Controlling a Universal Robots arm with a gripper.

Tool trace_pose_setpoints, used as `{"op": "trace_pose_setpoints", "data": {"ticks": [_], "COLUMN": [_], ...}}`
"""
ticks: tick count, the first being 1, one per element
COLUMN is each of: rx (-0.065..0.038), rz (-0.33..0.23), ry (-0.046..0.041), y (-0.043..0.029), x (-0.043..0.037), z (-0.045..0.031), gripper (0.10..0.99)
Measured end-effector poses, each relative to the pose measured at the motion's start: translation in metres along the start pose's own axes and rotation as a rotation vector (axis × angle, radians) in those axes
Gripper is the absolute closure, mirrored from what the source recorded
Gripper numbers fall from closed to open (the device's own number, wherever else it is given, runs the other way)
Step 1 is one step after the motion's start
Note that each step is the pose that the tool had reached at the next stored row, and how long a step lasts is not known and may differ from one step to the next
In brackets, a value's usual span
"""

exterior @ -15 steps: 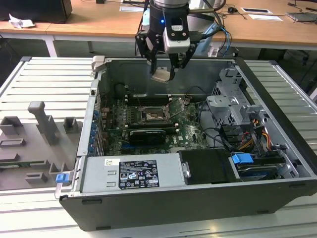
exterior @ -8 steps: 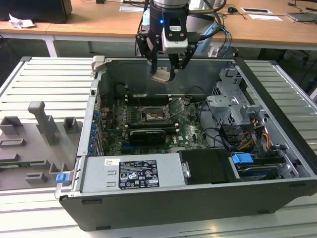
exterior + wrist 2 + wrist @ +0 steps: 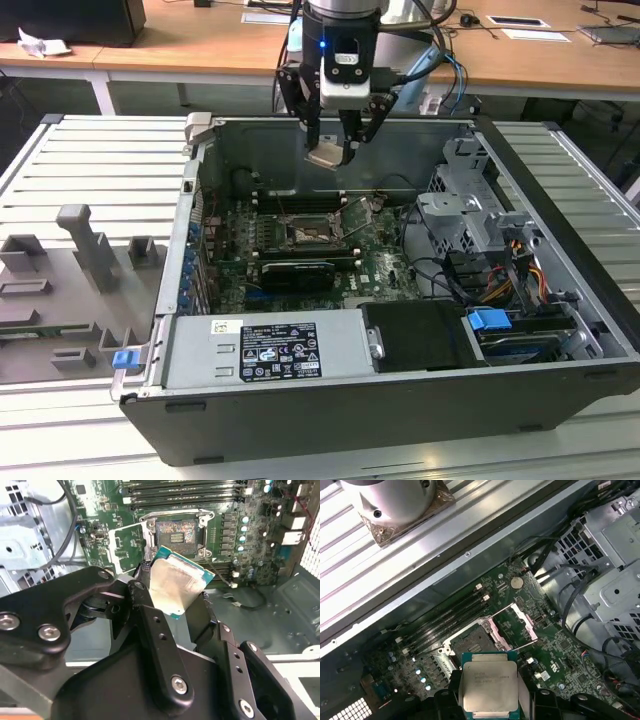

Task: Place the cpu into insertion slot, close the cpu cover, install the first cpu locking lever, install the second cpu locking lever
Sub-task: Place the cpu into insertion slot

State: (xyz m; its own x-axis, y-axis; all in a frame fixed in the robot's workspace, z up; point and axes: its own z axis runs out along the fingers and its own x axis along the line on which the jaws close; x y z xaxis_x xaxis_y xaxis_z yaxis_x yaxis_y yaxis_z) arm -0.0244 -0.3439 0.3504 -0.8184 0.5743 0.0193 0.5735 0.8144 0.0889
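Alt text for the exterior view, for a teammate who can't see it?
The gripper holds the cpu above the motherboard of an open computer case. Below, the socket lies bare, with the cpu cover swung open beside it.

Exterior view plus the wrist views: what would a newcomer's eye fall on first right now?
The claw grips the cpu and hangs above the open computer case, toward its far wall in the exterior view. Below it, on the green motherboard, the bare socket lies exposed, with the cpu cover swung open beside it.
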Motion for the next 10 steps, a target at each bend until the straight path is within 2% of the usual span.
{"op": "trace_pose_setpoints", "data": {"ticks": [5,10], "rx": [-0.001,-0.002], "rz": [0.066,0.095], "ry": [-0.0059,-0.0084], "y": [-0.0002,-0.0003], "x": [-0.0001,-0.0001], "z": [0.0018,0.0036], "gripper": [0.557,0.557]}}
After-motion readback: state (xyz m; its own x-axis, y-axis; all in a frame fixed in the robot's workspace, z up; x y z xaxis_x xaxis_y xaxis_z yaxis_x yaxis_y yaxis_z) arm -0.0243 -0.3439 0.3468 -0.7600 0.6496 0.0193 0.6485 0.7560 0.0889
